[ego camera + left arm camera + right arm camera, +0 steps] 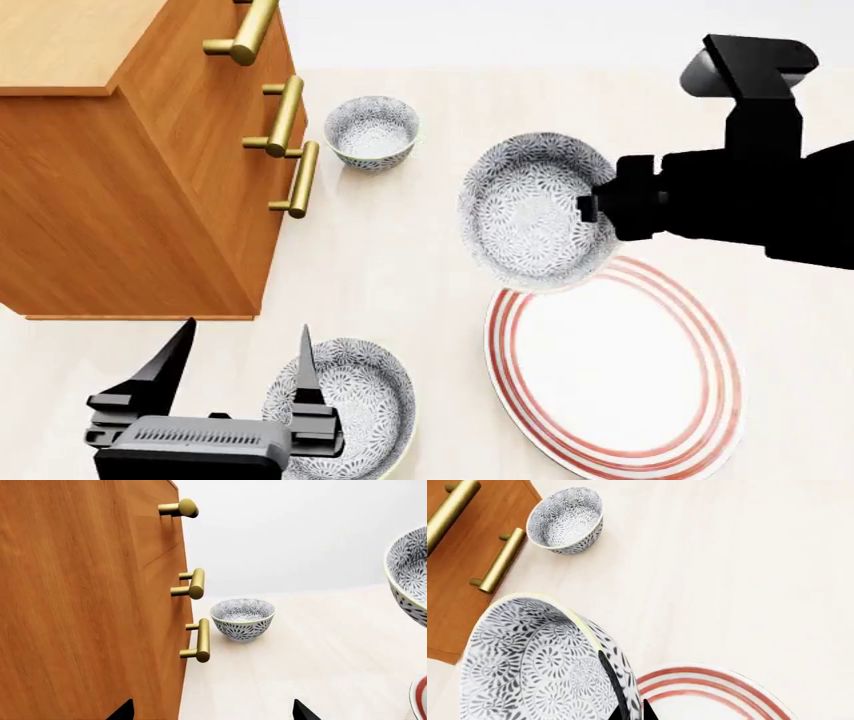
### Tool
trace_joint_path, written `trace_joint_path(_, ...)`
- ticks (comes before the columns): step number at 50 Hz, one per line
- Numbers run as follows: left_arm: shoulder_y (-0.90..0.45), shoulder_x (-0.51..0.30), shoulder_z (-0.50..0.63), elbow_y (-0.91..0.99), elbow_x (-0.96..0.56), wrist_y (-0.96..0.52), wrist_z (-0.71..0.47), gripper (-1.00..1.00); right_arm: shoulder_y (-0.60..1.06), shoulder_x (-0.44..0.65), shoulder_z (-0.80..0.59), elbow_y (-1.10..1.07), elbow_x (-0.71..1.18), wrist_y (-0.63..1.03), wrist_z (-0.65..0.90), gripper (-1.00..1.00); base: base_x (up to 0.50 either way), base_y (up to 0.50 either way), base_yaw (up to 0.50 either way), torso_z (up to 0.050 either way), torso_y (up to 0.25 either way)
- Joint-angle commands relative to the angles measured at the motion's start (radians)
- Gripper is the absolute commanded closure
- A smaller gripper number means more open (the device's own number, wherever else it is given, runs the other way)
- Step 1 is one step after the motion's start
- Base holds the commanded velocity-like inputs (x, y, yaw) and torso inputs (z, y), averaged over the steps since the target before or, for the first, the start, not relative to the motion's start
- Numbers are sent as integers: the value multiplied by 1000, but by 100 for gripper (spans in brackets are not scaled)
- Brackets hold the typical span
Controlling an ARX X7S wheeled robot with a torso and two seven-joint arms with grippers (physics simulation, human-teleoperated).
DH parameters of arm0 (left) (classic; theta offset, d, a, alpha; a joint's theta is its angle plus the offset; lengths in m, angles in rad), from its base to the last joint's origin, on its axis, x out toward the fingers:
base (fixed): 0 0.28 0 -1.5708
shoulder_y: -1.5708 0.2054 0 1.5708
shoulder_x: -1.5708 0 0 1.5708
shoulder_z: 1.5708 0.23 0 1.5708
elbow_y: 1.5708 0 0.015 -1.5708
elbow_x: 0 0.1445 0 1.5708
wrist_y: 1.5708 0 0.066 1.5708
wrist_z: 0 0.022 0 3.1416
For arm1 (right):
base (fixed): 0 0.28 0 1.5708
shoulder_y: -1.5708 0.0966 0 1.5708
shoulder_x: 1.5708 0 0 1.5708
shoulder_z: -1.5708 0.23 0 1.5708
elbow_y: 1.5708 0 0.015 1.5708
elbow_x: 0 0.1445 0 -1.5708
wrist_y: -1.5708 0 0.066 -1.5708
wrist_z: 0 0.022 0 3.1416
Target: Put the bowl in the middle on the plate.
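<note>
The bowl [527,215], white with grey-blue floral speckle, hangs tilted in the air over the far left rim of the red-ringed plate [627,375]. My right gripper [597,208] is shut on the bowl's rim. In the right wrist view one finger sits inside the bowl [534,665] and one outside, at the right gripper [632,711], with the plate [714,692] just below. My left gripper [238,365] stands open near the front, over a second bowl [350,405], holding nothing. The left wrist view catches the held bowl [408,575] at its edge.
A wooden cabinet [134,170] with brass handles [283,115] stands at the left. A third speckled bowl [371,130] sits on the pale floor beside it, also seen as a bowl [243,617] in the left wrist view and a bowl [566,520] in the right wrist view.
</note>
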State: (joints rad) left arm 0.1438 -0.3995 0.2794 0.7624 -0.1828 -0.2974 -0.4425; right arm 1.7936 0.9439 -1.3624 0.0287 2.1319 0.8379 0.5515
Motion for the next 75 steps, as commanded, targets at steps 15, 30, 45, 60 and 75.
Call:
trace_joint_path(15,-4,-4,9,-11,2,4,-7,-100,-37,191,19,-100,22,0,9,100,0,0,0,0,0)
trace_joint_path(30,-8,-7,11,-7,3,-1,-13,-100,-94,282,15,-143,14,-35,-21,100,0,0,0,0,0)
trace_joint_path(45,-11,-10,16,-12,3,-1,-17,-100,-153,323,2,-176,7,-75,-55,100,0,0,0,0,1)
trace_joint_path(60,-13,-12,22,-13,3,-1,-21,-100,-232,317,-21,-153,-38,-151,-106,100,0,0,0,0,0)
trace_joint_path(75,-15,-13,27,-20,1,2,-23,-100,-276,336,-32,-130,-52,-191,-129,100,0,0,0,0,1)
